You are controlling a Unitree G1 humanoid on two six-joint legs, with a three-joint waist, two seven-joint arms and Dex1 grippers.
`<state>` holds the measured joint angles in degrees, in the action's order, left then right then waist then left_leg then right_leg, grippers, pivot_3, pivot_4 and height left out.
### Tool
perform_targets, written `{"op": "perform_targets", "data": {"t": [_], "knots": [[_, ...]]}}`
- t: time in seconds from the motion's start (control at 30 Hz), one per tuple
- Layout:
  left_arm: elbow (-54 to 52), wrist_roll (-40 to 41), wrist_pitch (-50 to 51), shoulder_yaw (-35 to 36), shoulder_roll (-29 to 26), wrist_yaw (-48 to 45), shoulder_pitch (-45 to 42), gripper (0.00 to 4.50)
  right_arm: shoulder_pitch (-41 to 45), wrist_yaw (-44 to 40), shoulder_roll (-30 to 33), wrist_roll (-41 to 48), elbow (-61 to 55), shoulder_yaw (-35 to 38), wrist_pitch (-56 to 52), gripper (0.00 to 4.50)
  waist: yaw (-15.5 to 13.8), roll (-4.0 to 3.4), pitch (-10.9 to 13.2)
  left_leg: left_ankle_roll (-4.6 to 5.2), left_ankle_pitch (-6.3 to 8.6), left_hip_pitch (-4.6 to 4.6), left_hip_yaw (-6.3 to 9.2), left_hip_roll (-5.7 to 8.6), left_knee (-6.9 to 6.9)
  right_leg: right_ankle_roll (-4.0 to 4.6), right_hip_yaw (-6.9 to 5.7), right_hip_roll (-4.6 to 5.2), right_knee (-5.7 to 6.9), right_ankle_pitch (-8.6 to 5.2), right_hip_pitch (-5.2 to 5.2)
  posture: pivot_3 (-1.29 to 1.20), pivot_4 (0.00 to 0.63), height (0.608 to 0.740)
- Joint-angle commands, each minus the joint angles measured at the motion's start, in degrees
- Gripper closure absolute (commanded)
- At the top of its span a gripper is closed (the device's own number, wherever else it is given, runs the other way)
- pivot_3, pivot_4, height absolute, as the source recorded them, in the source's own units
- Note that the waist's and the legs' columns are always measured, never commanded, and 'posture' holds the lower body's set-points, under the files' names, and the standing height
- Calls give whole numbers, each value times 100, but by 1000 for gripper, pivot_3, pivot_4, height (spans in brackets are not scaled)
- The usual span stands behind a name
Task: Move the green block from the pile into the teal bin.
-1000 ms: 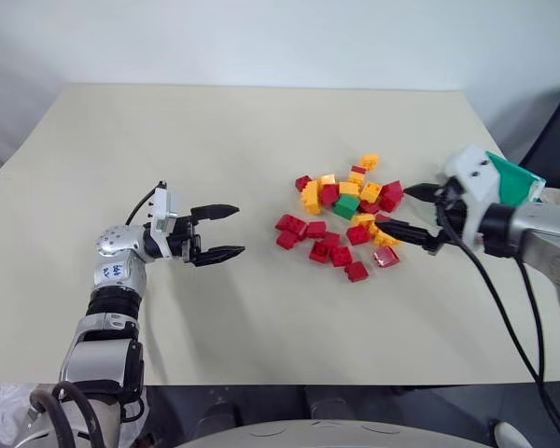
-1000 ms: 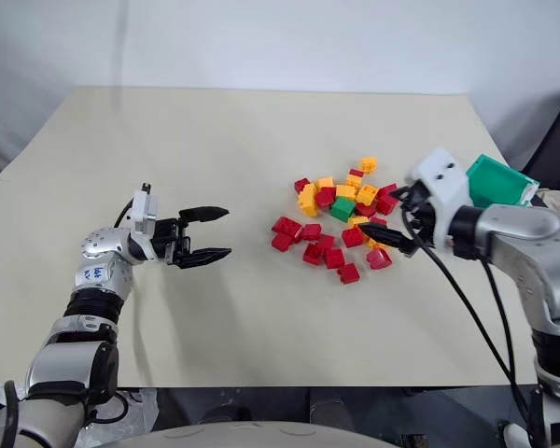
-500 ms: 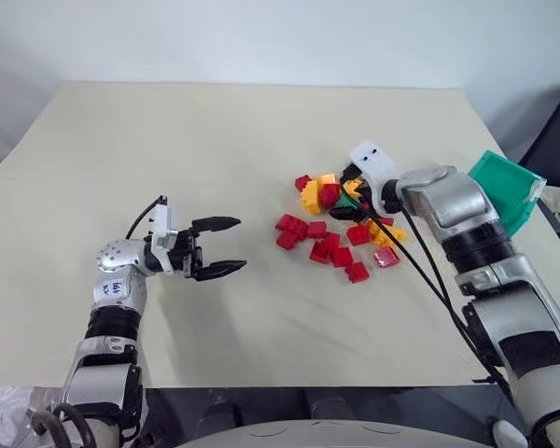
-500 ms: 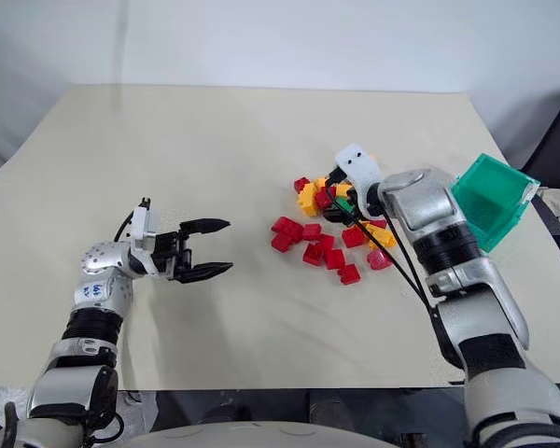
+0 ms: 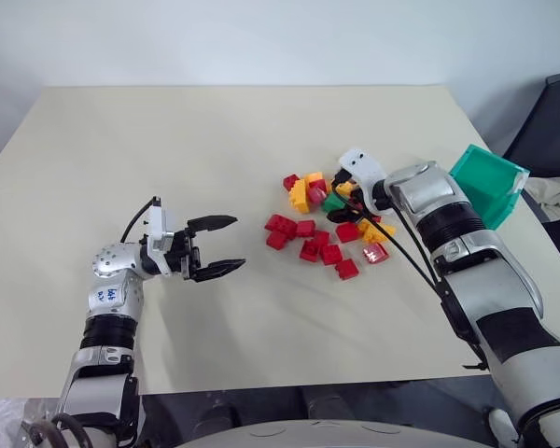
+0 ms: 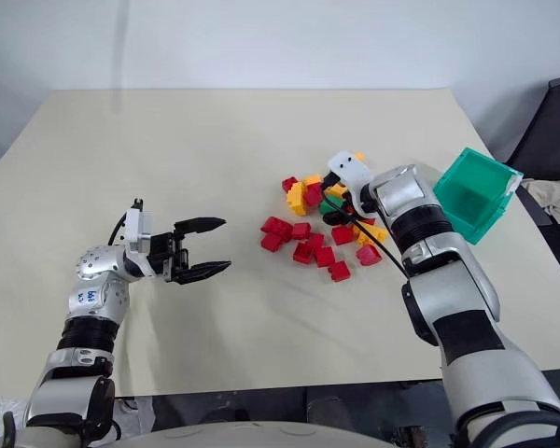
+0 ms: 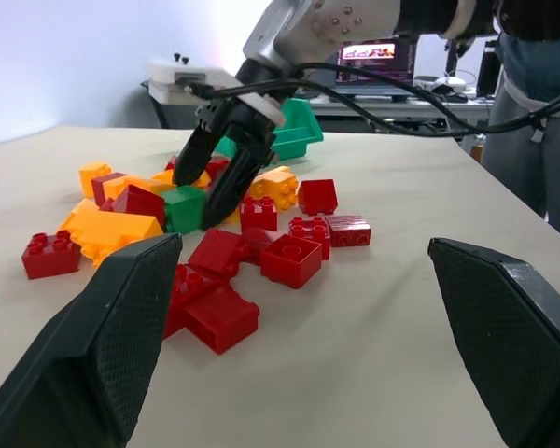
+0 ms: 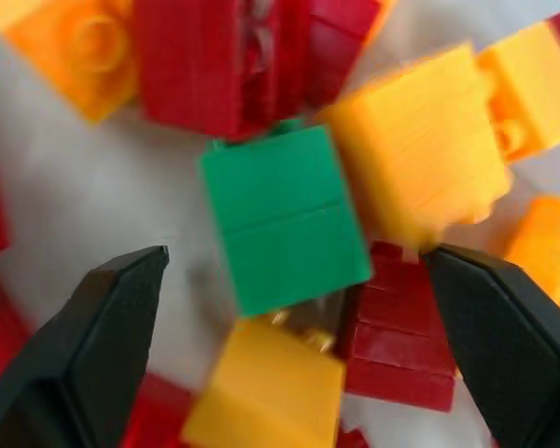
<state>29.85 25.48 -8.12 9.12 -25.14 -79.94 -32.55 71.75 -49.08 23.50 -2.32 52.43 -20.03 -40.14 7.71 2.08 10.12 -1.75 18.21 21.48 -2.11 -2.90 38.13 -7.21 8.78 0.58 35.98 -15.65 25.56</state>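
The green block (image 8: 285,219) lies in the pile (image 5: 327,224) of red and yellow-orange bricks, between a red brick and a yellow one. My right gripper (image 5: 339,203) is open and reaches down into the pile, one finger on each side of the green block (image 7: 184,207), not closed on it. The teal bin (image 5: 490,185) stands tilted to the right of the pile, behind my right arm. My left gripper (image 5: 235,243) hovers open and empty over bare table, well left of the pile and pointing toward it.
The beige table (image 5: 215,140) has wide free room to the left and front of the pile. A dark chair (image 5: 551,121) and a cloth (image 5: 555,191) sit past the table's right edge. A person (image 7: 532,112) stands beyond the table.
My right gripper has swung from beside the bin leftward and down into the pile, settling astride the green block. The left gripper has kept still. The camera has shifted slightly.
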Motion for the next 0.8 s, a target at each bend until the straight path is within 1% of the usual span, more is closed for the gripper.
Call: {"op": "perform_targets", "data": {"t": [0.03,0.13,0.27,0.37,0.43,0.5,0.6,0.63,0.67,0.73,0.8], "knots": [[-93,104,-18,58,-35,29,-34,0,-130,-295,32,-27,-378,41,-257,14,22,0,0,0,0,0,1,0,0,0,0,0,0,0,0,0,150,740],[-19,91,-39,53,-23,46,-92,0,-183,-87,-44,-8,-393,216,-170,14,28,0,0,0,0,0,1,0,0,0,0,2,1,0,0,0,150,740],[52,71,-59,23,20,58,-185,0,-167,117,-205,104,-130,510,23,14,29,0,0,-3,-1,1,0,2,1,0,0,4,1,0,0,0,150,740],[92,63,-63,18,24,49,-239,0,-164,280,-221,77,-135,651,101,582,30,0,0,-3,-2,1,0,3,1,0,1,5,1,0,0,0,150,740],[92,67,-38,9,26,41,-263,0,-212,359,-143,84,-399,745,28,1174,31,-1,1,-4,-2,1,0,3,0,0,0,6,0,0,0,0,150,740],[43,40,35,-53,43,64,-266,0,-313,418,-11,120,-814,875,-113,1916,29,-2,1,-4,-2,2,1,3,0,0,0,7,0,0,0,0,150,740],[-40,24,103,-132,103,118,-261,0,-555,443,168,217,-1573,1065,-383,2910,21,-3,2,-4,-2,4,1,4,0,0,1,8,-1,0,0,0,150,740],[-111,12,141,-184,148,167,-258,0,-721,409,291,302,-2079,1168,-597,3036,18,-3,2,-4,-2,5,2,4,0,0,0,8,-2,0,1,0,150,740],[-193,-26,218,-260,208,272,-270,0,-956,454,450,411,-2734,1385,-840,3033,-2,-3,2,-3,-2,5,2,4,0,0,0,8,-2,0,0,0,150,740],[-306,-70,326,-341,264,402,-273,0,-1267,562,622,549,-3571,1643,-1178,3033,-53,-4,3,-3,-2,12,10,4,0,0,-5,9,-5,0,1,0,150,740],[-427,-135,390,-481,365,532,-316,0,-1685,800,891,662,-4446,2185,-1503,3033,-93,-4,3,-4,-1,14,9,6,0,-1,-3,8,-8,0,1,0,150,740]]}}
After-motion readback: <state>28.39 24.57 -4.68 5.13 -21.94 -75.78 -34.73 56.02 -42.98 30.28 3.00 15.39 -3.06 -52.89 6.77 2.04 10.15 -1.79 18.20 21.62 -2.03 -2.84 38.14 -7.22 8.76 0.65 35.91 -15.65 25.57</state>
